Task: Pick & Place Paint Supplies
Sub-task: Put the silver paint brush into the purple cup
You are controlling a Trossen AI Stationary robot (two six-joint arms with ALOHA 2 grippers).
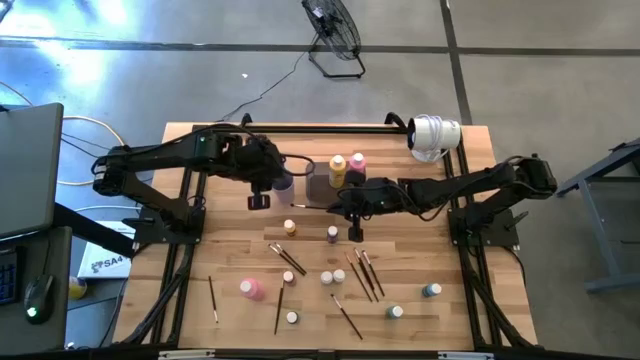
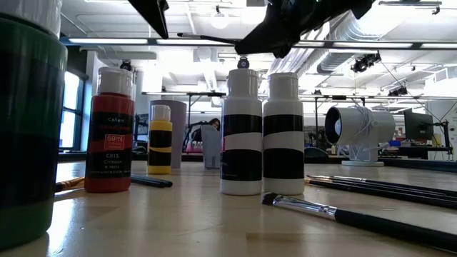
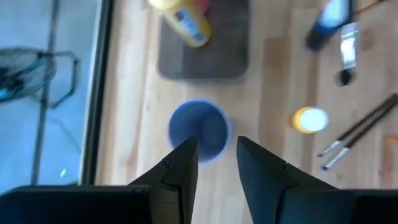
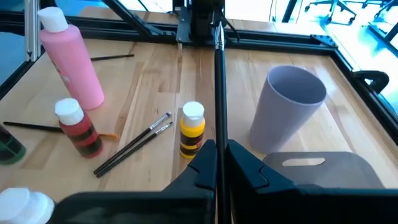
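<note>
Right wrist view: the right gripper [image 4: 219,163] is pinching a brush [image 4: 219,93] in closed fingers, its shaft pointing past the cup [image 4: 287,112]. Left gripper [image 3: 216,154] is hovering over that cup, fingers slightly parted, holding nothing.

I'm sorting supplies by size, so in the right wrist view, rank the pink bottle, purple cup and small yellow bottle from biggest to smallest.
1. pink bottle and purple cup: look alike in size, no clear ranking.
2. small yellow bottle: plainly smallest.

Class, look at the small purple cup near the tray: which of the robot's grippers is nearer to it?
Left. The left gripper hovers directly above the purple cup, fingers apart. The right gripper, shut on a paintbrush, is farther off, beyond the tray.
</note>
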